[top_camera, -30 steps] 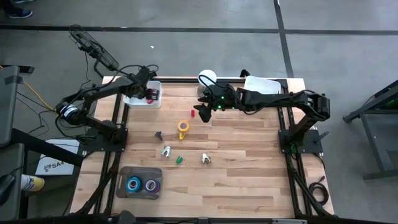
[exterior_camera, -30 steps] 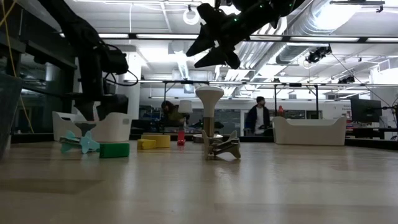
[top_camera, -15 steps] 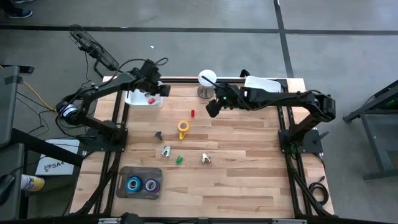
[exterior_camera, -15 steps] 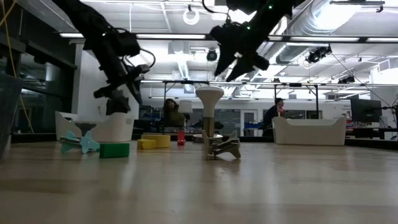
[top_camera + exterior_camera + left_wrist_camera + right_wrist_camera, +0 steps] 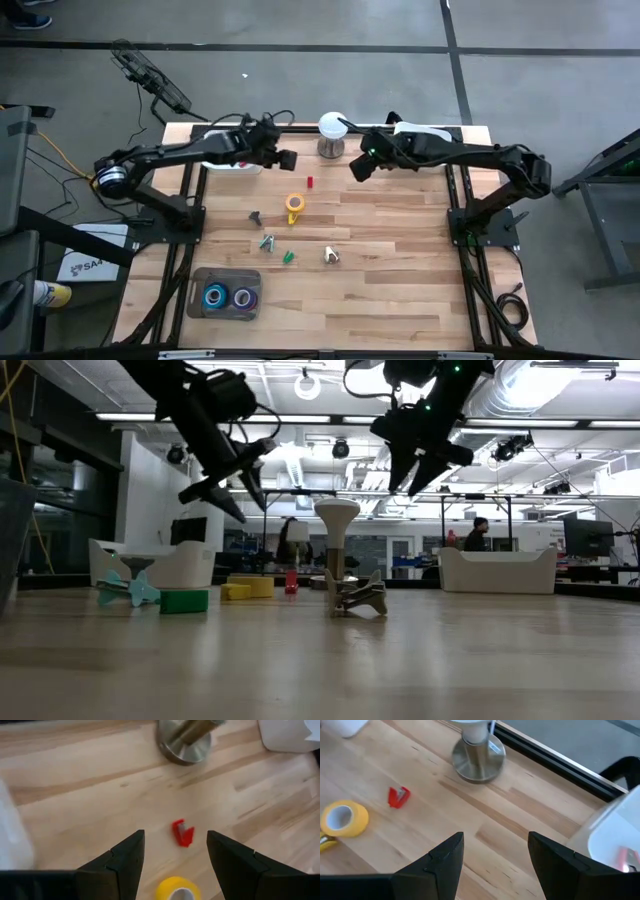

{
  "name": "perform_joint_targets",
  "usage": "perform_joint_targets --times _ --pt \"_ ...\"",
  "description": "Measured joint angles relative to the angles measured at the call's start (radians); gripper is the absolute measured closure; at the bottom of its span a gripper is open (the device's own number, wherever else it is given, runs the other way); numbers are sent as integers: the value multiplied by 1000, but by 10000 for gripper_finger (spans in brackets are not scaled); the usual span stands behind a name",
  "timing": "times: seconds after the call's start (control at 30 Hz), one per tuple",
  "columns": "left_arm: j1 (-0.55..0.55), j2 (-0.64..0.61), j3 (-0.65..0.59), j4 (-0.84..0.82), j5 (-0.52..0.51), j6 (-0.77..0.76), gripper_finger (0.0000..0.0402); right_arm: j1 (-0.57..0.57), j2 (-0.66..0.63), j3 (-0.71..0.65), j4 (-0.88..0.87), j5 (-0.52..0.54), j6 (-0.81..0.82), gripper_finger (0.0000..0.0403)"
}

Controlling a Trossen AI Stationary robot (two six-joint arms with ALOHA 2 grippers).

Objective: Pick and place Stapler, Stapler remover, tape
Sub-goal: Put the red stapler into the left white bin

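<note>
Both arms hang above the upper middle of the table (image 5: 400, 300) in the high view, each with its fingers spread and holding nothing. The left gripper (image 5: 285, 159) sits left of centre near the white bin (image 5: 215, 163); its wrist view looks down between its open fingers (image 5: 122, 862) at a small red piece (image 5: 183, 832), probably the stapler remover, lying alone on bare wood. The right gripper (image 5: 357, 167) is just right of the metal stand (image 5: 331, 135), with the white tray (image 5: 425, 134) at the upper right.

The red piece (image 5: 309, 182) lies just below the stand in the high view, and a yellow roll (image 5: 294, 206) lies a little below it. A blue roll (image 5: 214, 296) and a purple roll (image 5: 242, 297) already sit in the grey tray (image 5: 197, 309) at the lower left. Small silvery and green bits (image 5: 268, 243) lie in the middle.

The red piece looks light, hard and small; it would likely skate on the smooth wood if nudged, so the fingers should close across its narrow sides, squarely from above. The yellow roll (image 5: 342, 818) lies flat with its hole upward, stiff and light; I would take it with one finger in the hole and one outside, or across the whole ring. Neither seems fragile.
</note>
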Motion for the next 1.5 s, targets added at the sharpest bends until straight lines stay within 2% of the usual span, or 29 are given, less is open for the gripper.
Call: perform_joint_targets --times 0.3,0.53,0.67,0.87,0.97,1.03,1.5 --pt "-123 105 0 133 -58 -144 190 -42 -4 0 -28 -3 -38 190" --pt "-158 173 0 134 -83 -255 190 -70 -4 0 -46 -9 -90 190" --pt "-178 218 47 93 -99 -267 190 -90 -4 0 -53 -8 -143 190" --pt "-187 325 245 -93 -171 -219 190 -125 -7 0 -90 -14 -198 190" --pt "-187 383 334 -193 -172 -194 190 -147 -20 0 -112 0 -204 190" --pt "-187 418 372 -202 -171 -187 190 -161 -34 0 -119 5 -220 190" --pt "-193 499 402 -231 -155 -227 190 -263 -188 0 -132 41 -287 190"
